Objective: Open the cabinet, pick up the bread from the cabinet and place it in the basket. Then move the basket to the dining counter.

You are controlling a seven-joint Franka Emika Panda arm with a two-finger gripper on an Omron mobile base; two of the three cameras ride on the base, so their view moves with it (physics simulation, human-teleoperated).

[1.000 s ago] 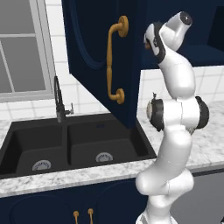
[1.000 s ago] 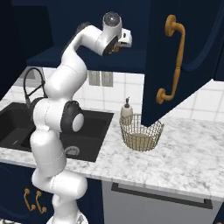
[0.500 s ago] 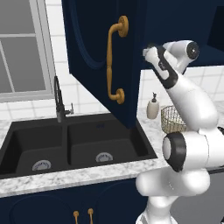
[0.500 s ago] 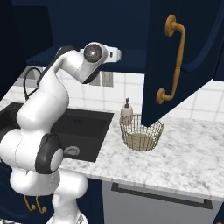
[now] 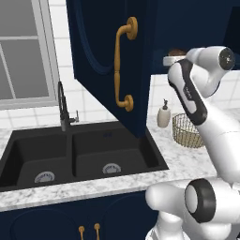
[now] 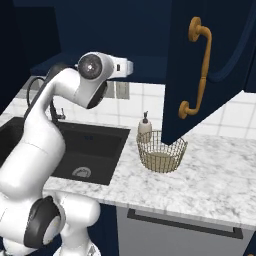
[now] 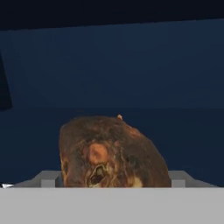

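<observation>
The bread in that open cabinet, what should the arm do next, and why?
Probably keep hold of the bread, draw it out of the cabinet and carry it down to the basket: it sits between the gripper's fingers, the gripper looks closed on it, and the basket is empty.

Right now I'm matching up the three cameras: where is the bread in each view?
Left base view: bread, a brown sliver in the gripper, upper right, above the arm.
Right base view: hidden behind the arm's wrist.
Hand view: bread large, lower centre.
Shared landmark: basket on the marble counter.
</observation>
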